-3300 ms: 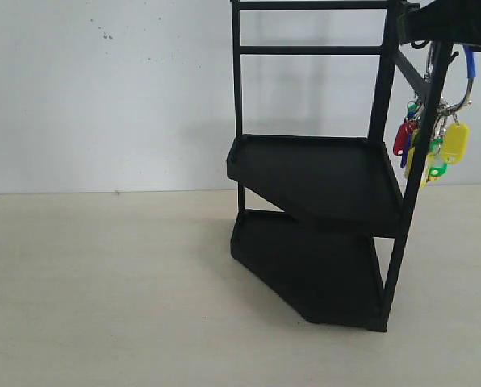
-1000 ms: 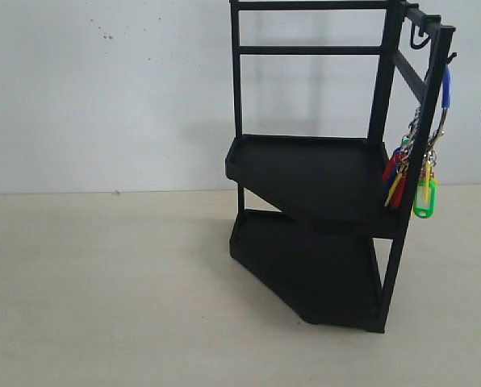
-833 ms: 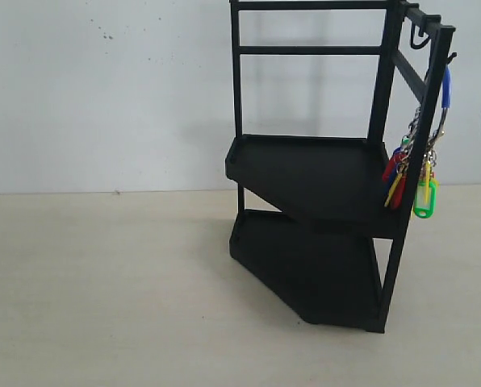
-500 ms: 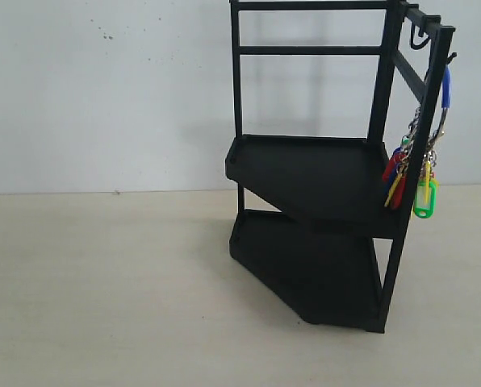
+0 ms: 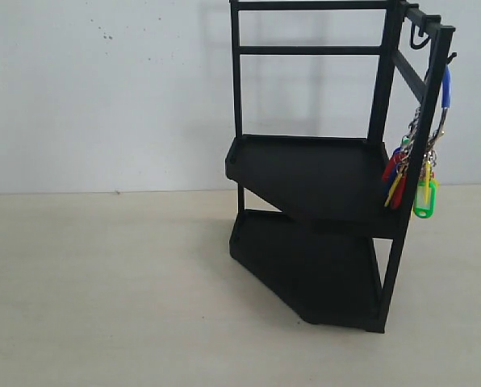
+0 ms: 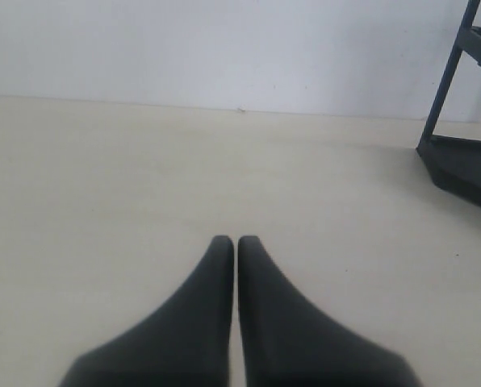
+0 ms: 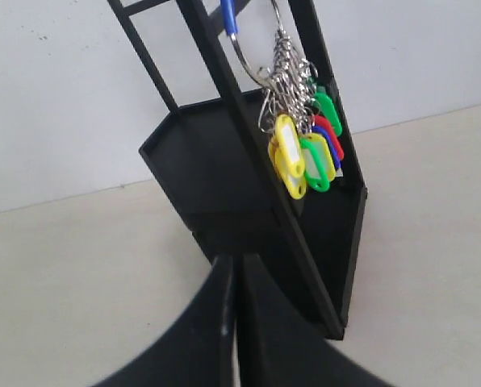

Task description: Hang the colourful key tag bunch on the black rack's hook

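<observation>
Counted one black rack [image 5: 313, 173], two angular trays stacked, standing on the pale table [image 5: 103, 282] right of centre in the exterior view, against a white wall. Counted two horizontal rails across the back above the upper tray.

Found two prongs near the top of the front post: one curved J-hook [image 5: 419, 39] under the top rail, and one small upturned hook [image 5: 451, 57] jutting from the post itself.

Found one colourful key tag bunch [image 5: 414, 181] hanging from that small hook by its one blue loop [image 5: 445, 87], dangling free alongside the front post at upper-tray height, clear of the table.

Made out in the right wrist view, on the same bunch [image 7: 301, 157]: three yellow tags, two green, one red, one blue, all on a cluster of metal rings. Could not rule out more tucked behind.

Noted two grippers, neither touching bunch or rack:
- Left gripper [image 6: 236, 242]: both fingers pressed together, only a hairline seam between, nothing pinched, over the table with the rack's foot in view farther off.
- Right gripper [image 7: 237, 262]: both fingers likewise pressed together, nothing between, pointed toward the rack, well apart from the bunch
</observation>
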Controlling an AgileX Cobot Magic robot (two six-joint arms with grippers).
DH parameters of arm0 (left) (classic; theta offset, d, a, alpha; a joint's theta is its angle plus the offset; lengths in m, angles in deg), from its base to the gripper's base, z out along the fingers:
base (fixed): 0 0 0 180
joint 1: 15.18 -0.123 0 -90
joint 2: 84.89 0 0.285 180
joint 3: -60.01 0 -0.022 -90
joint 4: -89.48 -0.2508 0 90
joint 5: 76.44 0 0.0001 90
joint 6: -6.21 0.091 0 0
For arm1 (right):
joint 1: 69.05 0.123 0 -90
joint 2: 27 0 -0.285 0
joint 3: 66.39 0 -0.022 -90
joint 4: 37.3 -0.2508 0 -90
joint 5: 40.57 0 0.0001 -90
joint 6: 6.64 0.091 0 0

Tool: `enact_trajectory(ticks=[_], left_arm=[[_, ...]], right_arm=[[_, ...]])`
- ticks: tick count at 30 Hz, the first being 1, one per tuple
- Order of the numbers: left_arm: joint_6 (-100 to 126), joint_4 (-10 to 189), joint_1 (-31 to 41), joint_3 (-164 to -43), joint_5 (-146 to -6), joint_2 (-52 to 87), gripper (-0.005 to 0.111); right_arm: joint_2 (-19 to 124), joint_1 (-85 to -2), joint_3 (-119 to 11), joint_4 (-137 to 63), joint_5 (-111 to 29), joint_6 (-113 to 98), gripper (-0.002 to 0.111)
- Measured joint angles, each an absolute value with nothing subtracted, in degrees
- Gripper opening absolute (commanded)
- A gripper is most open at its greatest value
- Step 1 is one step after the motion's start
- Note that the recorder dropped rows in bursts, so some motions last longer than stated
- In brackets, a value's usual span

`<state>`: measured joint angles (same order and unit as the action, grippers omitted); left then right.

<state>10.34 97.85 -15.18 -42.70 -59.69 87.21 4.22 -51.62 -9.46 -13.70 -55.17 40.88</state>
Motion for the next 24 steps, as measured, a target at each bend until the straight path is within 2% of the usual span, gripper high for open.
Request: enact_trajectory(ticks=[9,14,24], left_arm=[[10.3,97.8,-15.2,-42.7,-59.7,87.2,0.004],[10.3,97.8,-15.2,-42.7,-59.7,87.2,0.004],[10.3,97.8,-15.2,-42.7,-59.7,87.2,0.004]], right_arm=[[-11.1,-59.9,2.5,-13.4,-48.8,40.5,0.0],[-17.8,-61.0,8.0,-13.4,-43.9,41.0,0.0],[-19.0,-61.0,10.6,-13.4,-41.7,47.2,0.0]])
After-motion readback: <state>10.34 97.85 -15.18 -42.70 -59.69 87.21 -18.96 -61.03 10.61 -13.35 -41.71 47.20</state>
